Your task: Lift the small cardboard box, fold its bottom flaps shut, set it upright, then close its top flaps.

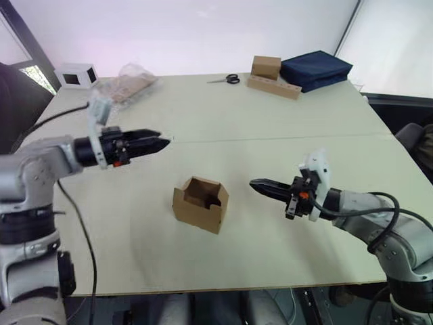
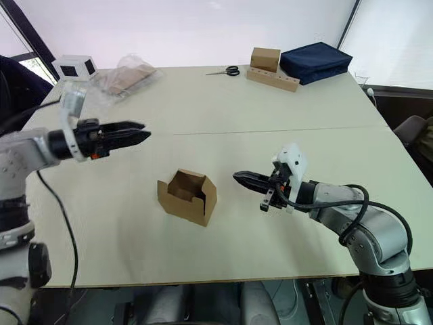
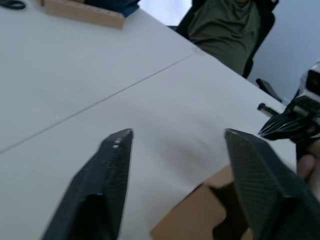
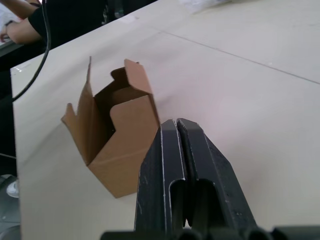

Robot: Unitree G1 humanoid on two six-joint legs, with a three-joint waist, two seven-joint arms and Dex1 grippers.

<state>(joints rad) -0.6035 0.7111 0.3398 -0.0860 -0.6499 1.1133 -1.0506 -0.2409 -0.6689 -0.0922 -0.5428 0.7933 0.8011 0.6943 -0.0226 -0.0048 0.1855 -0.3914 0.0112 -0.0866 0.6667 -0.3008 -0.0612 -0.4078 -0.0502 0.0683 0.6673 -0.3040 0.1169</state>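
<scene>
The small cardboard box (image 1: 199,203) stands on the pale table (image 1: 270,128) near its front middle, plain brown, its open end facing up. Its top flaps (image 4: 132,80) stick upward around the opening. My left gripper (image 1: 162,143) hovers above the table, to the left of the box and farther back, pointing right. Its fingers (image 3: 117,150) are spread open with nothing between them, and the box corner (image 3: 200,215) shows below them. My right gripper (image 1: 256,184) is shut and empty, just right of the box with its tip aimed at the box side, a short gap away.
At the table's far edge sit a white cube (image 1: 76,73), a crinkled plastic bag (image 1: 128,82), scissors (image 1: 226,79), a brown cube (image 1: 266,66) on a hole-dotted slab (image 1: 274,87) and a dark blue bag (image 1: 314,69). A person in a green shirt (image 3: 225,30) sits beyond the table.
</scene>
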